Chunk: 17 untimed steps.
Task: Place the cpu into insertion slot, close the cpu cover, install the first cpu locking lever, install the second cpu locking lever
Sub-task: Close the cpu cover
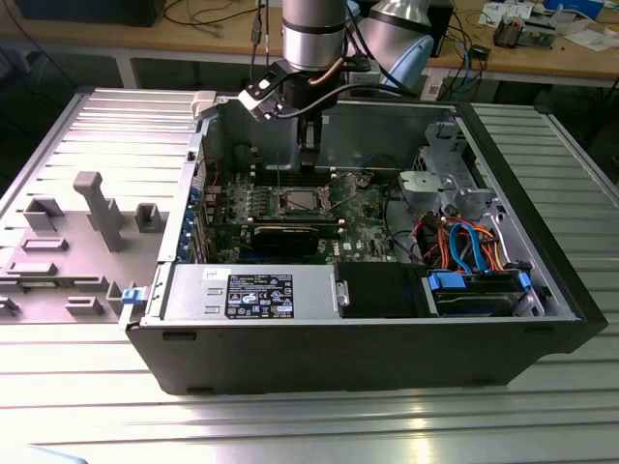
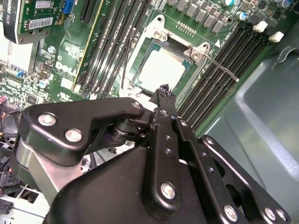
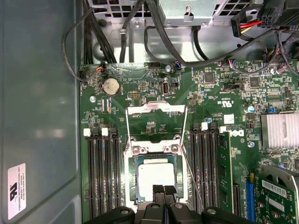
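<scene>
Tool hovering closed over the seated cpu

The tool (image 3: 164,188) is hanging just above the insertion slot (image 3: 137,177) on the green motherboard (image 3: 140,88), its fingers pressed together and gripping nothing. The cpu (image 3: 156,179) is already lying flat inside the slot, so the first step is looking done. The cpu cover (image 3: 156,108) is standing swung open beyond the slot, not yet lowered over the chip. A thin wire locking lever (image 3: 191,172) is sticking out free beside the slot, so closing the cover and installing both levers are looking left to do.
</scene>
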Available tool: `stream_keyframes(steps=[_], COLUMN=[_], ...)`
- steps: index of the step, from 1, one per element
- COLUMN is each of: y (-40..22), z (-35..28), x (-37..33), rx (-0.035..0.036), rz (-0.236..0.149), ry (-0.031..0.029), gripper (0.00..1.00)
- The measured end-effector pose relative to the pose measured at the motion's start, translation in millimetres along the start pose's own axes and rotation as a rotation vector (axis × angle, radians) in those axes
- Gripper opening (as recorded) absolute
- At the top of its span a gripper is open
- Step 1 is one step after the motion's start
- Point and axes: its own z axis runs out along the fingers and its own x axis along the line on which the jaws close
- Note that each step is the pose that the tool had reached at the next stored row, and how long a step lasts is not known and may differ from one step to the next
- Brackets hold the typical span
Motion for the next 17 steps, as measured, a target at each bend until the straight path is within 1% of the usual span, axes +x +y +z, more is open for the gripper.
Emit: stream_keyframes(steps=[2, 4, 5, 9, 17], y=[0.1, 0.2, 0.3, 1.1, 11.3], z=[-1.3, -5.3, -8.7, -9.2, -8.8], x=[0.0, -0.3, -0.5, -0.5, -0.1], rx=[0.0001, 0.0, 0.0001, 0.0002, 0.0002], rz=[0.0, 0.0, 0.0, 0.0, 0.0], ry=[-0.0001, 0.0, -0.0001, -0.0002, 0.0], gripper=[0.11, 0.11, 0.11, 0.11, 0.11])
